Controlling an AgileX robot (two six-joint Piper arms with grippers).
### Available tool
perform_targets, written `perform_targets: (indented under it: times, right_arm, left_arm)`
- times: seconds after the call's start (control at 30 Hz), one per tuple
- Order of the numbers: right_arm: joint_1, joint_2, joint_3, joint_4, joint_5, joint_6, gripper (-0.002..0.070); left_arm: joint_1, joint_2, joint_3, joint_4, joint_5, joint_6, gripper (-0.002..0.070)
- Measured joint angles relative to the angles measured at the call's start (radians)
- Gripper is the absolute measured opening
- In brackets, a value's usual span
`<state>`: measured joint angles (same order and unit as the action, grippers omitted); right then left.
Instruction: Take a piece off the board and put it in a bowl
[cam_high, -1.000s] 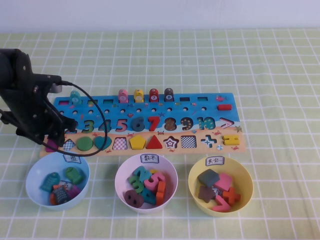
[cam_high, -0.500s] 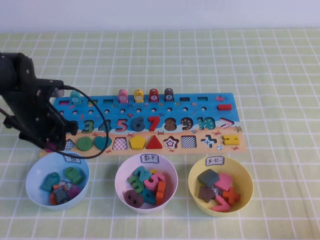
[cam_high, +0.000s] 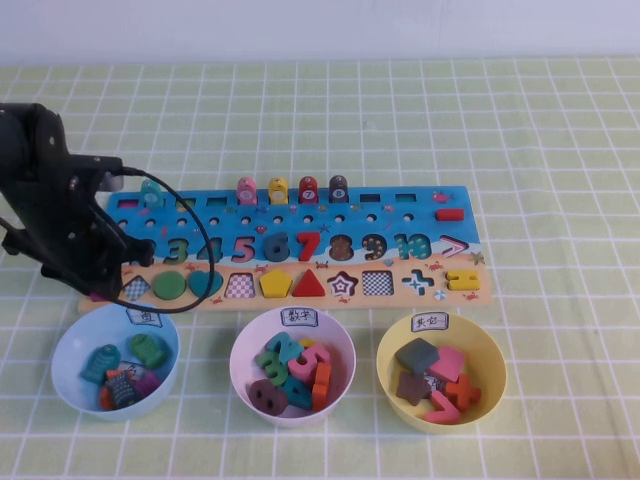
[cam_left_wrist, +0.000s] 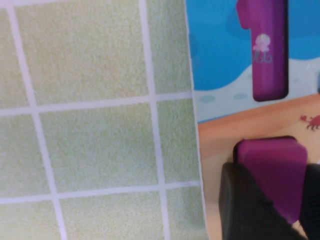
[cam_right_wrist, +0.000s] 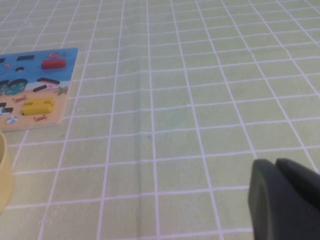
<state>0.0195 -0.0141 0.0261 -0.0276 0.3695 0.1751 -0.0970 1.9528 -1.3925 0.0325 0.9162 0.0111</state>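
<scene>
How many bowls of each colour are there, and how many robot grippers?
Light blue bowl: 1
Pale pink bowl: 1
Yellow bowl: 1
Grippers: 2 (left gripper closed on the purple piece at the board's left end; right gripper shut, above bare tablecloth)
Total: 5

Piece (cam_left_wrist: 272, 167): flat magenta square, rounded corners, lying on board's sandy strip at far left end, dark fingers at two sides.
Board (cam_high: 400, 212): long, blue above, sandy below, flat on table.
Bowl (cam_high: 492, 392): yellow, upright, 5 o'clock of board, holding pieces.
</scene>
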Motion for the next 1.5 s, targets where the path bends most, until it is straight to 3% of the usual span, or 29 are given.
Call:
perform_targets:
  times: [0.57,0.73,0.97,1.2,1.37,1.5]
  right_arm:
    - [0.000,0.000,0.000,0.000,0.000,0.000,-0.0017]
    - [0.000,0.000,0.000,0.000,0.000,0.000,-0.0017]
    - [0.000,0.000,0.000,0.000,0.000,0.000,-0.0017]
    - [0.000,0.000,0.000,0.000,0.000,0.000,-0.0017]
    - [0.000,0.000,0.000,0.000,0.000,0.000,-0.0017]
    - [0.000,0.000,0.000,0.000,0.000,0.000,-0.0017]
  left_arm:
    - [-0.018,-0.167,-0.202,-0.032,0.237,0.075,0.0188]
    - [-0.148,-0.174,-0.202,-0.044,0.276,0.142,0.0188]
    - [-0.431,-0.174,-0.202,-0.055,0.252,0.199,0.0188]
    - [-0.654,-0.166,-0.204,-0.063,0.164,0.209,0.0188]
    - [-0.723,-0.095,-0.209,-0.067,0.119,0.211,0.0188]
    - [-0.732,-0.019,-0.209,-0.117,0.089,0.211,0.0188]
